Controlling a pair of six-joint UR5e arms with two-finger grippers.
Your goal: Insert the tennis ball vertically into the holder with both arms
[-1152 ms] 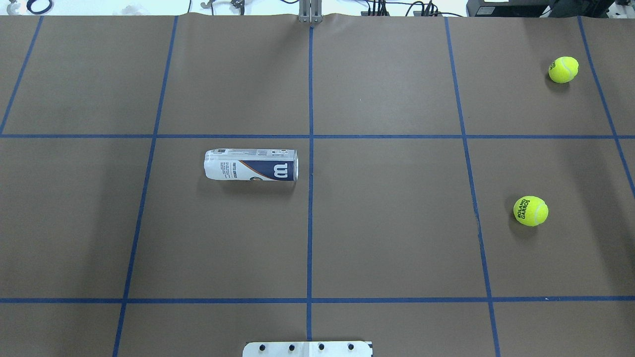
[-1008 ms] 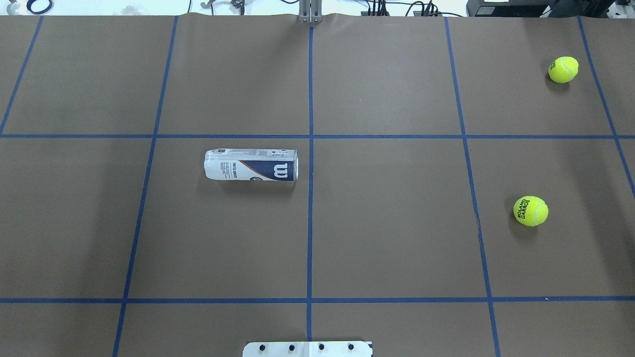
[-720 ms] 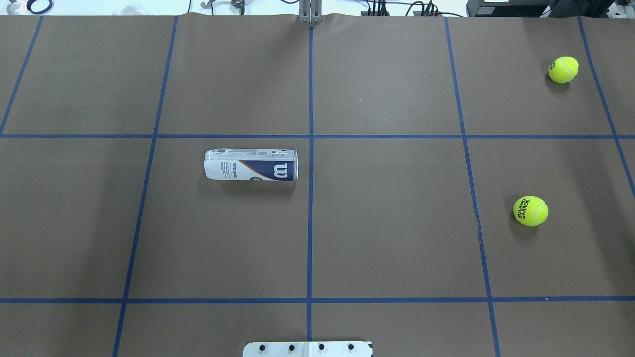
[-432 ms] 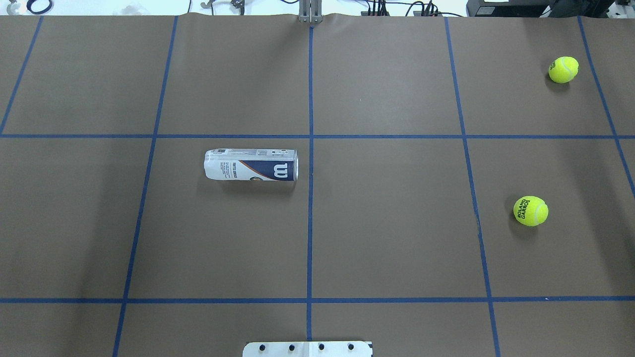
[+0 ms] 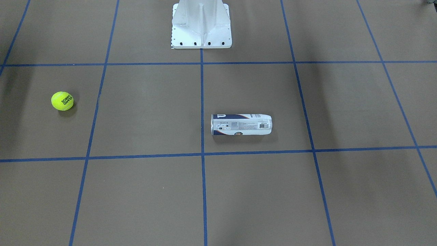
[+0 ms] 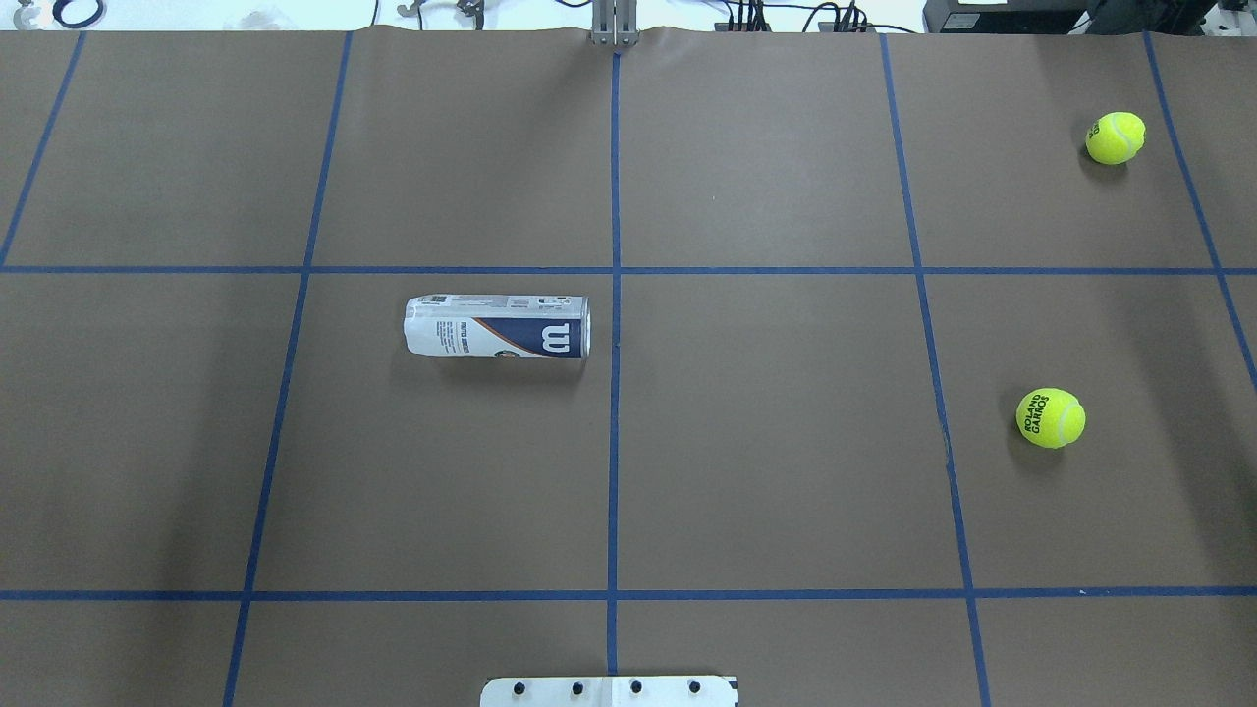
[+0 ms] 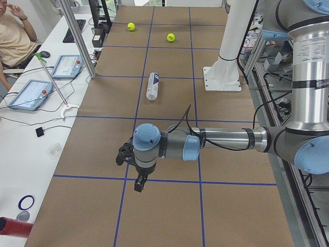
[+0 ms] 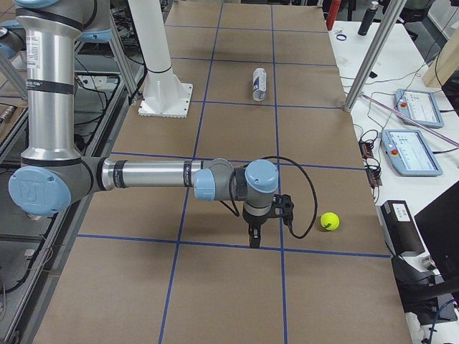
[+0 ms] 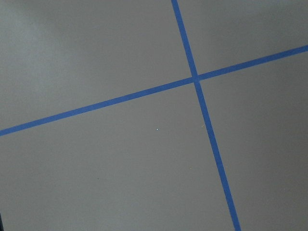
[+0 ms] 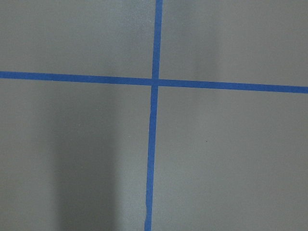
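The holder [image 6: 497, 327] is a clear can with a white and navy label. It lies on its side left of the table's centre line, and also shows in the front view [image 5: 241, 124]. One tennis ball [image 6: 1051, 418] with black lettering rests at the right, and a second ball [image 6: 1116, 137] at the far right corner. My left gripper [image 7: 139, 182] hangs above the table's left end, far from the can. My right gripper [image 8: 252, 240] hangs near the second ball [image 8: 329, 221]. Both show only in the side views, so I cannot tell whether they are open or closed, but both are empty.
The white pedestal base [image 5: 201, 27] stands at the robot's edge of the brown, blue-taped table [image 6: 766, 442]. Tablets [image 7: 31, 93] and cables are on a white bench beyond the far edge, with a seated operator behind it. Both wrist views show only bare table and tape lines.
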